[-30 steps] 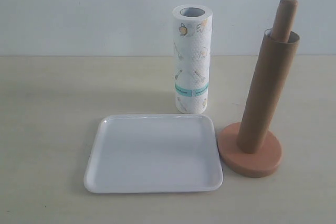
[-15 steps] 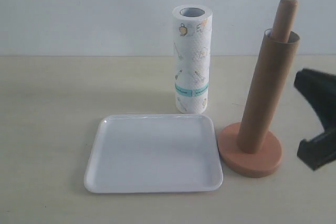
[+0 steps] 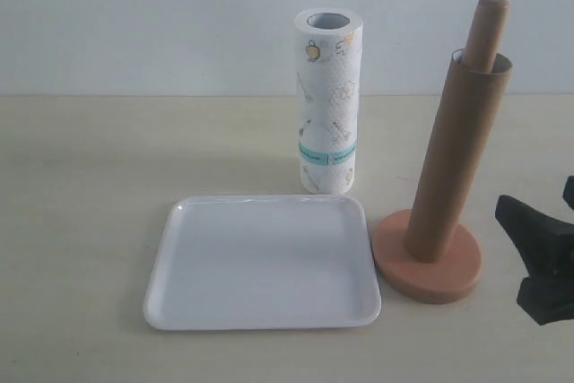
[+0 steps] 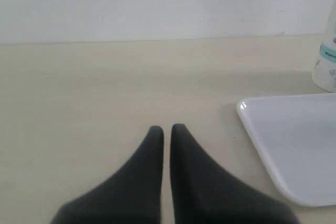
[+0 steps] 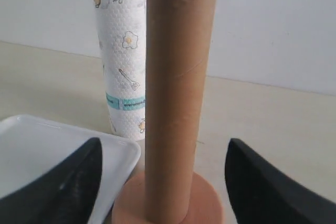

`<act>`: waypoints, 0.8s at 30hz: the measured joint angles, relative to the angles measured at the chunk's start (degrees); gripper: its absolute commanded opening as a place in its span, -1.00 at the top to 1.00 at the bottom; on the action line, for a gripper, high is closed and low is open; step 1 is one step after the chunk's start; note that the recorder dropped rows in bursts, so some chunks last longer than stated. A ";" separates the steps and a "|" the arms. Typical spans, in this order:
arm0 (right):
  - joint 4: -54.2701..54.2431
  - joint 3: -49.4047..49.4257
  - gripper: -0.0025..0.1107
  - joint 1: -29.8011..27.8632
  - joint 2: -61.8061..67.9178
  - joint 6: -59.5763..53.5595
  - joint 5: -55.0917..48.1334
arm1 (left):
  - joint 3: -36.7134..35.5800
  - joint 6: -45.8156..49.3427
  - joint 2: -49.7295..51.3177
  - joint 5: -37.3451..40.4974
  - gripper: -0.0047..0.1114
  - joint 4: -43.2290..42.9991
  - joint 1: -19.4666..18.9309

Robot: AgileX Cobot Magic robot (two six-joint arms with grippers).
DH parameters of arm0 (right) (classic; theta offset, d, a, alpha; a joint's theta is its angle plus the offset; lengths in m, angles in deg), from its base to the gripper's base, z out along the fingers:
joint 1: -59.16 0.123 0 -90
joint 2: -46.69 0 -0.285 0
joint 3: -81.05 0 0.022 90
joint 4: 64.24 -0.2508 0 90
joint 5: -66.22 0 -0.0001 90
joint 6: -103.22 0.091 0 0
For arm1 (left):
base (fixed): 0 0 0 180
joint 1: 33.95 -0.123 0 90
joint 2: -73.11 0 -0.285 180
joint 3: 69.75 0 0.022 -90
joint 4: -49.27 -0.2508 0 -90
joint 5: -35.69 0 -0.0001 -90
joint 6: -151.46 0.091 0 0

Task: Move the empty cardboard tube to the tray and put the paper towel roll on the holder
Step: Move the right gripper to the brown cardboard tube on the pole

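Right claw: I am opening my right claw (image 3: 512, 252). It is gripping nothing and is hanging at the height of the tube on the holder, on its right in the exterior view, apart from it.
Right claw fingers: in the right wrist view the two black fingers (image 5: 63, 182) are showing on both sides of the holder. They are not touching it.
Left claw: I am holding my left claw (image 4: 167, 129) pressed almost together, with only a thin slit between the tips and nothing in it. It is hovering over the bare table (image 4: 79, 93), on the side of the tray that is away from the holder.
Empty cardboard tube: the empty cardboard tube (image 3: 457, 159) is standing on the holder, slipped over the wooden dowel. Its lower end is sitting on the disc base and the rounded dowel top is sticking out above it.
Paper towel roll: the paper towel roll (image 3: 328, 100) is standing upright on the table, to the left of the holder and further back, apart from it.
Tray: the white tray (image 3: 260, 266) is lying flat just left of the holder base, very near it. It is carrying nothing.
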 measured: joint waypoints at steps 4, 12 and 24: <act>-1.49 0.00 -0.21 0.00 0.00 2.44 0.00 | 0.00 0.00 0.00 0.00 0.85 0.00 0.00; -1.75 0.00 -0.21 0.00 0.00 0.79 0.52 | 0.00 0.00 0.00 0.00 0.85 0.00 0.00; -1.41 0.00 -0.21 0.00 0.87 -2.43 6.71 | 0.00 0.00 0.00 0.00 0.85 0.00 0.00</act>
